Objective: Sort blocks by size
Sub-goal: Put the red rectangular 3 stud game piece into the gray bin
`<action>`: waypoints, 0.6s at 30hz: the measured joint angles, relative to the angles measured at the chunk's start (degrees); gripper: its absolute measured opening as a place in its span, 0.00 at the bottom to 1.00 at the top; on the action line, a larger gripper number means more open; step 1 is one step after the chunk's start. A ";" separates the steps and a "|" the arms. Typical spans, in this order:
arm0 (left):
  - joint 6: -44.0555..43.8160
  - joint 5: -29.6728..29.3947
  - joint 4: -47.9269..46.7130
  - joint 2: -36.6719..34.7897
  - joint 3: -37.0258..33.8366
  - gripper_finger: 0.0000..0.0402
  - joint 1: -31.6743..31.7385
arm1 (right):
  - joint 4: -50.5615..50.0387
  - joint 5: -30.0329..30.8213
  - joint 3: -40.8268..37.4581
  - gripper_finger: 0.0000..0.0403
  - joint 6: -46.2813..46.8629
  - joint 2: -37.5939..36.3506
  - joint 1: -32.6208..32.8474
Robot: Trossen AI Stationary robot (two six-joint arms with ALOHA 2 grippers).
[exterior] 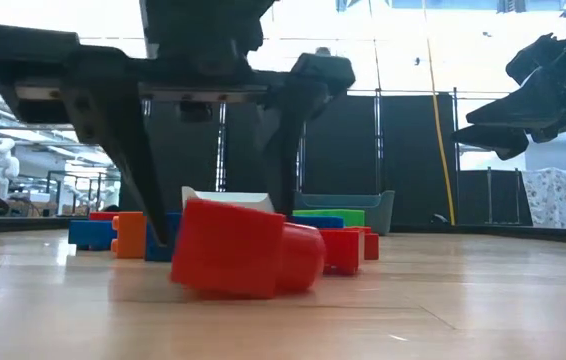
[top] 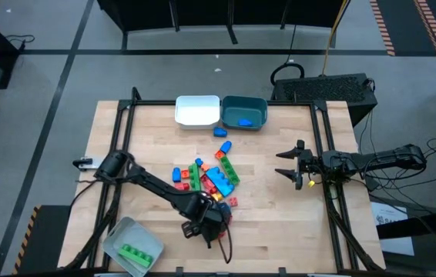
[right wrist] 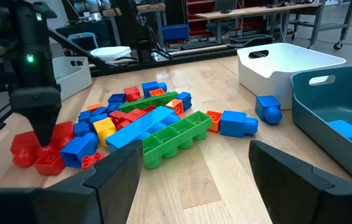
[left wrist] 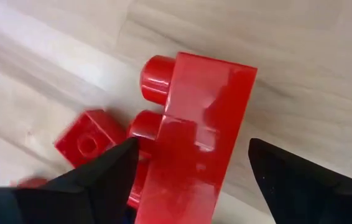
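Observation:
A big red block (left wrist: 194, 118) lies on its side on the table at the near end of the pile of blocks (top: 206, 175), its studs toward a small red cube (left wrist: 88, 140). My left gripper (left wrist: 191, 146) stands open over it, pointing steeply down, one finger on the stud side and one beyond the flat side. The low view shows the red block (exterior: 243, 250) resting on the wood between the two dark fingers. My right gripper (top: 291, 163) waits open above the table's right edge. My left gripper comes from above with its fingers on either side of the red block. The tip of one finger (left wrist: 111, 165) stands right at the block's studs (left wrist: 140, 127); I cannot tell whether it touches them. The other finger (left wrist: 275, 168) stands apart from the block.
A white bin (top: 197, 110) and a teal bin (top: 258, 112) holding a blue block (top: 244, 121) stand at the far edge. A clear-grey bin (top: 118, 238) with a green block (top: 133, 252) sits at the near left. Bare wood lies right of the pile.

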 joint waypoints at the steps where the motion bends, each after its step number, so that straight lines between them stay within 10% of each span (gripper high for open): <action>1: 0.53 0.59 0.54 0.22 0.00 0.76 0.17 | -0.02 0.00 0.00 0.69 0.00 0.00 0.00; 18: 1.37 2.06 0.31 0.80 0.17 0.57 2.88 | -0.01 -0.01 0.00 0.69 0.00 0.00 0.00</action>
